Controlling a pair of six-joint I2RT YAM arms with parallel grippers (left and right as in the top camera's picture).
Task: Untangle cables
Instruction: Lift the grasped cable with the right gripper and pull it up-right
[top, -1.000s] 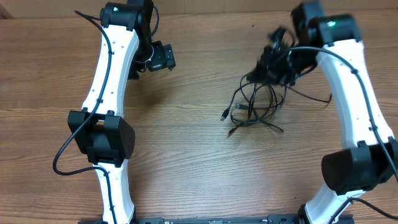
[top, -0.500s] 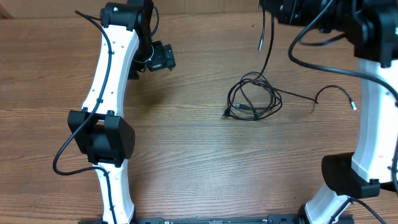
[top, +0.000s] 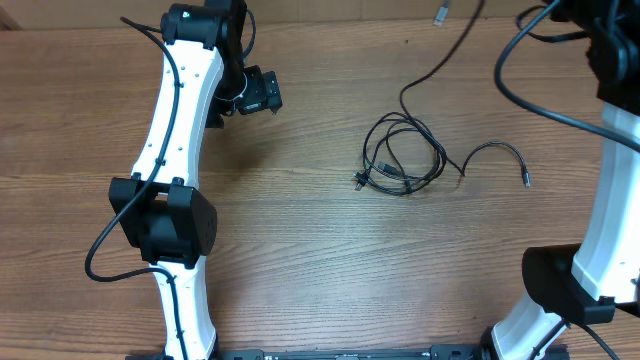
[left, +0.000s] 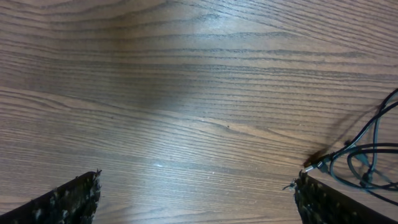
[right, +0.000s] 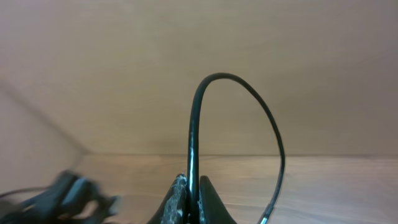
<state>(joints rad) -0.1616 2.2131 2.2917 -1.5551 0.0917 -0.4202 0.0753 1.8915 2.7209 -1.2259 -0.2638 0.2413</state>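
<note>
Right hand (right: 191, 200) is pinching one cable (right: 194, 112) shut, holding it high, probably to draw it out of the tangle (top: 402, 165) lying on the counter (top: 300, 250). Left hand (top: 258, 93) is idling wide open, well clear.

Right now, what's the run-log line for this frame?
left gripper: open, empty | right gripper: shut on cable, raised | other cables: looped on table

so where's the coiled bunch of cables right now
Overhead view: the coiled bunch lies right of centre, a short curved cable just to its right.
</note>
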